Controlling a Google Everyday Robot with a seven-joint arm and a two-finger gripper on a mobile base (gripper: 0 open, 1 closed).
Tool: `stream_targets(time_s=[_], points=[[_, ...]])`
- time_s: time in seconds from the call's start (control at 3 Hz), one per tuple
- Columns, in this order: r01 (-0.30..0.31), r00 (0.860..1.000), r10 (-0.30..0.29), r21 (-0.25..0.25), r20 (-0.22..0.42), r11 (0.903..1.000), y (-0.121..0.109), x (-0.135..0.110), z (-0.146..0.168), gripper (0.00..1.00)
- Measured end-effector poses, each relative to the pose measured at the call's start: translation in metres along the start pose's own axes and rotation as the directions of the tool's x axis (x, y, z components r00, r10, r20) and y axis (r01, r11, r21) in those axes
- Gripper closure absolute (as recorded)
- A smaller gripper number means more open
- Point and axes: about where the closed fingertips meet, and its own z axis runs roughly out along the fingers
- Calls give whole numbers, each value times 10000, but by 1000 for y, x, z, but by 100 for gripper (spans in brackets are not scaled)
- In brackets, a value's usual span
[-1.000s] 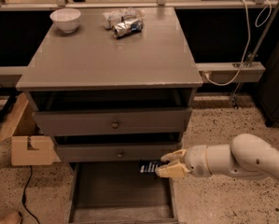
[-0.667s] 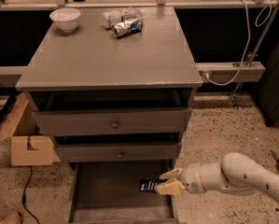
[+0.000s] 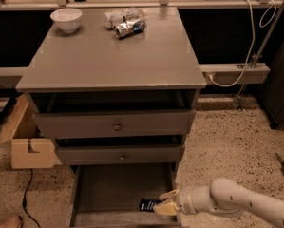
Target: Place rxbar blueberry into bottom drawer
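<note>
While our pale two-finger gripper (image 3: 164,205) hangs low over the front right of the open grey bottom drawer (image 3: 115,186), jaws clamped on the flat navy-wrapped rxbar blueberry (image 3: 149,204), we judge placement nearly done — next, release and lift clear.

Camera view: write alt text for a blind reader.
The gripper holds a dark blue snack bar low in the open bottom drawer, near its front right corner. A bowl, a clear plastic bottle and a silver can sit on the cabinet top.

- The gripper (image 3: 166,202) sank from below mid-height at right of centre to near the frame's bottom edge.
- The rxbar blueberry (image 3: 149,204), clamped in it, came down into the bottom drawer (image 3: 108,189), at its front right corner.
</note>
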Motion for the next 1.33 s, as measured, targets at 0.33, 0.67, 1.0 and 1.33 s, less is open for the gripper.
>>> stream_targets(time_s=[0.33, 0.67, 1.0, 1.33], points=[[-318, 9995, 318, 468, -4, 9984, -21, 34, 35, 100], [-318, 9995, 318, 468, -4, 9984, -21, 34, 35, 100], [-67, 9999, 58, 546, 158, 9985, -32, 37, 47, 100], [587, 9971, -595, 169, 473, 9981, -51, 37, 80, 100]])
